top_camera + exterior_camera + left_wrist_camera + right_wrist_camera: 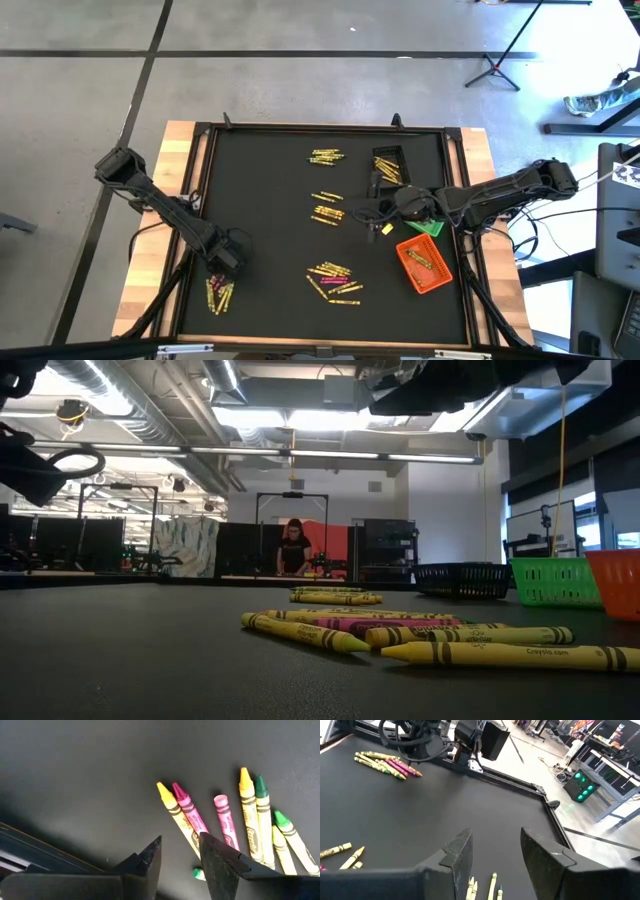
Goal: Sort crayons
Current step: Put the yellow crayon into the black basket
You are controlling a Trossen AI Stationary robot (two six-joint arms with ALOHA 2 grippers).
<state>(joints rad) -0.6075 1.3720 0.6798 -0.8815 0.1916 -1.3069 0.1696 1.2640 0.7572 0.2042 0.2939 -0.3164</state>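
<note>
High view, black mat (pixel 270 220) strewn with crayons (pixel 333 280), grey concrete floor (pixel 300 90) around, left gripper (pixel 180 855) and right gripper (pixel 495 847) both empty, fingers apart.

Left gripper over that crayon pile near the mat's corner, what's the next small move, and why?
Probably lower the left gripper onto the yellow crayon. Its fingers are open and empty just above the pile, and that crayon lies nearest the gap.
</note>
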